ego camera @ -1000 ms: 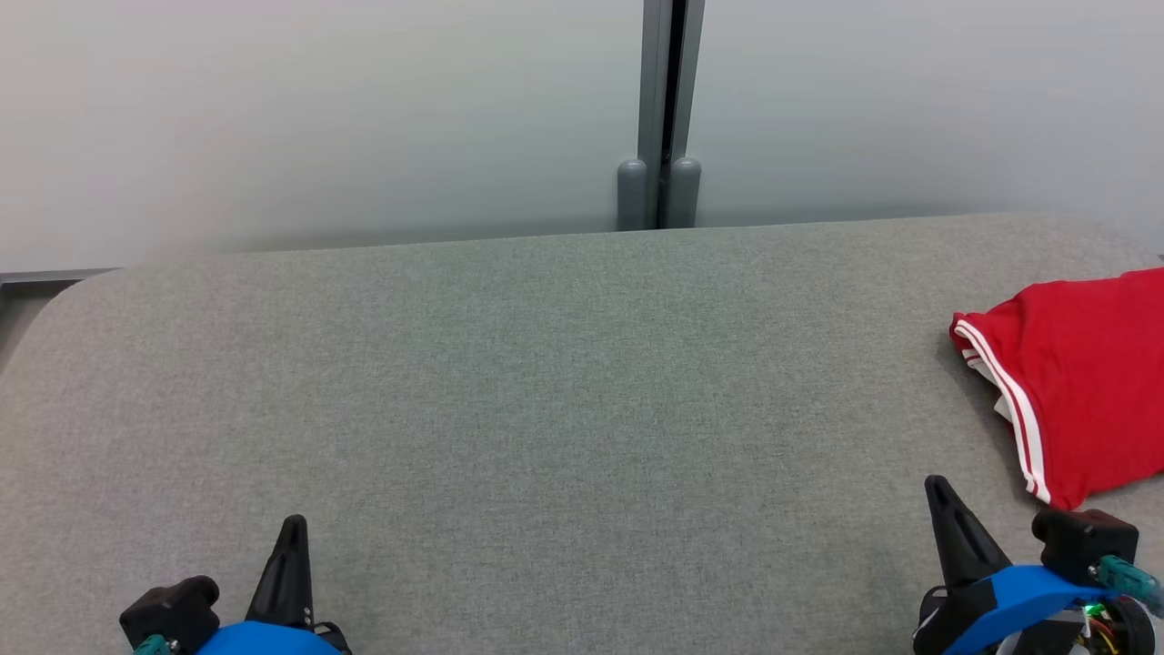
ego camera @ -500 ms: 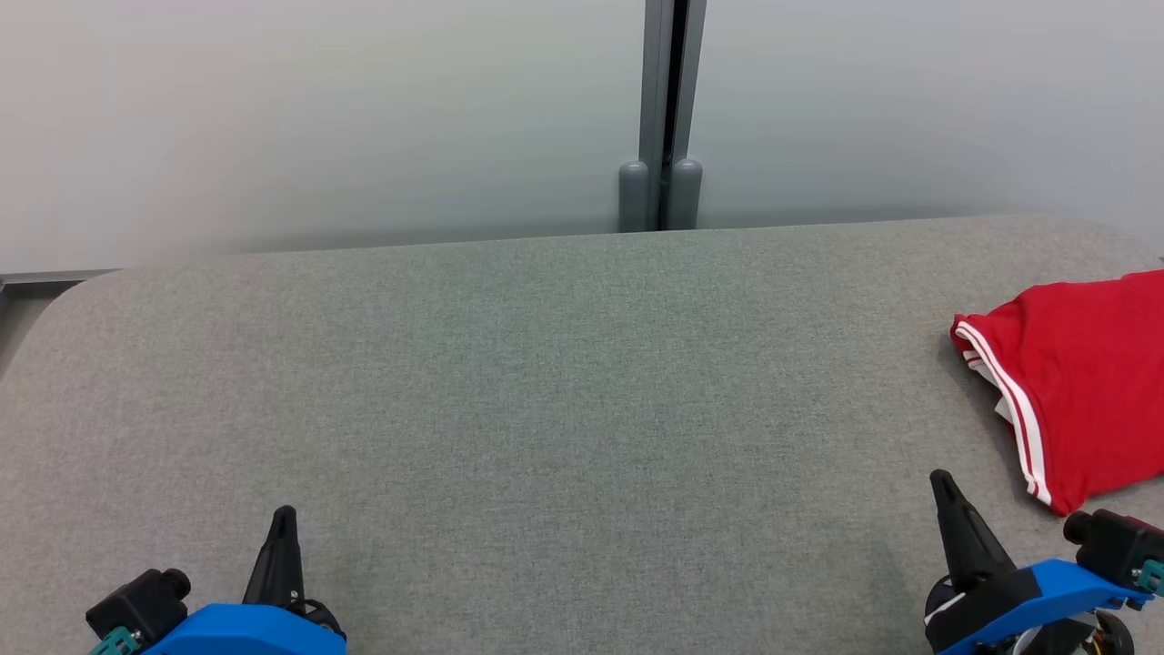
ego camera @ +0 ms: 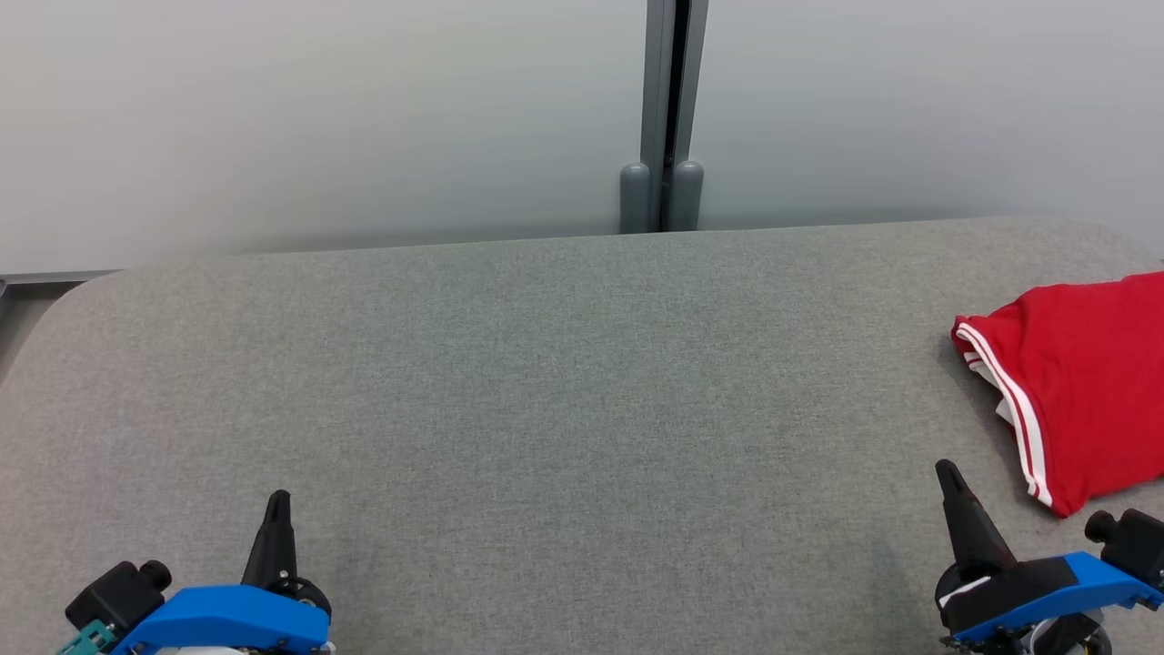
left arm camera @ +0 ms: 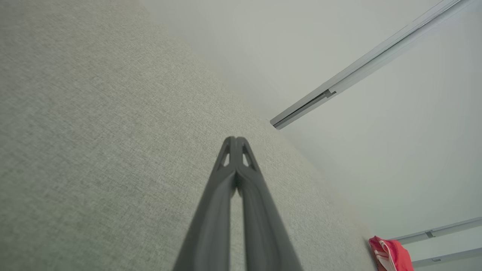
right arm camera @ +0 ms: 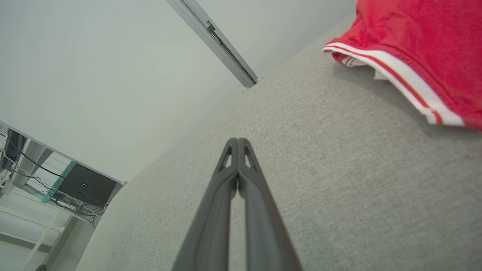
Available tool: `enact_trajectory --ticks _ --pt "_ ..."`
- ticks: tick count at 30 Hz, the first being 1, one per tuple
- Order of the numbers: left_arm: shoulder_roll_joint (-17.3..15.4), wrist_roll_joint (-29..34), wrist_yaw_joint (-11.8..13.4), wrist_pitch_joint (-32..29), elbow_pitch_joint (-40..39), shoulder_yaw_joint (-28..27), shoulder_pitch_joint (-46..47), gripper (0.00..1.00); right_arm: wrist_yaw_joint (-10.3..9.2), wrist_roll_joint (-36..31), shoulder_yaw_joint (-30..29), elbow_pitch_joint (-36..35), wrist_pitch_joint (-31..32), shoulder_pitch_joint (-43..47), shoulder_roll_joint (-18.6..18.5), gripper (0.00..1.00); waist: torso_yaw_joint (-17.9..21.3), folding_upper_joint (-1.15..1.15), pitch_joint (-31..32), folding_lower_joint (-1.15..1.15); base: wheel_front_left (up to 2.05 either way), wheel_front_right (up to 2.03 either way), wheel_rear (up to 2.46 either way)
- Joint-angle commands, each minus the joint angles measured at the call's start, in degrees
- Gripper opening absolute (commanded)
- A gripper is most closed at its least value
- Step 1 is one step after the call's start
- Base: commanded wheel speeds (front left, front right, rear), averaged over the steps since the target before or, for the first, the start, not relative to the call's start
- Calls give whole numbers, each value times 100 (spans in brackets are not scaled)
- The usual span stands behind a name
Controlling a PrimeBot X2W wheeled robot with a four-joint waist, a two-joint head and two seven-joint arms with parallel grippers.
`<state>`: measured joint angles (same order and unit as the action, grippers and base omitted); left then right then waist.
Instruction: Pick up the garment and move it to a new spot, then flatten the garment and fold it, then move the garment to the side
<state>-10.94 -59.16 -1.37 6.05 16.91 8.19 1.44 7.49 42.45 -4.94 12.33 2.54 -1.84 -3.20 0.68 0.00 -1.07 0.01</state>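
Well off to the right, red garment bunched at the edge of the grey worktop, white-striped hem running near-to-far and facing the middle. Just ahead and right of the right jaws, shut tight and empty; well apart from the left jaws, shut too. Both pointing forward, low over bare worktop.
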Motion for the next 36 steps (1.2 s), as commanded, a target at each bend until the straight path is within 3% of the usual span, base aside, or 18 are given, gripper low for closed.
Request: enact_trajectory --ticks 1,36 --pt "-8 -143 -46 -44 -87 -95 176 0 0 225 -24 -44 25 -148 -2 0 -1 0 2 0 0 0 0" --pt "393 -1709 -338 -648 -199 -781 348 0 1 2572 -96 55 213 -320 16 0 -28 0 36 -1 0 0 0"
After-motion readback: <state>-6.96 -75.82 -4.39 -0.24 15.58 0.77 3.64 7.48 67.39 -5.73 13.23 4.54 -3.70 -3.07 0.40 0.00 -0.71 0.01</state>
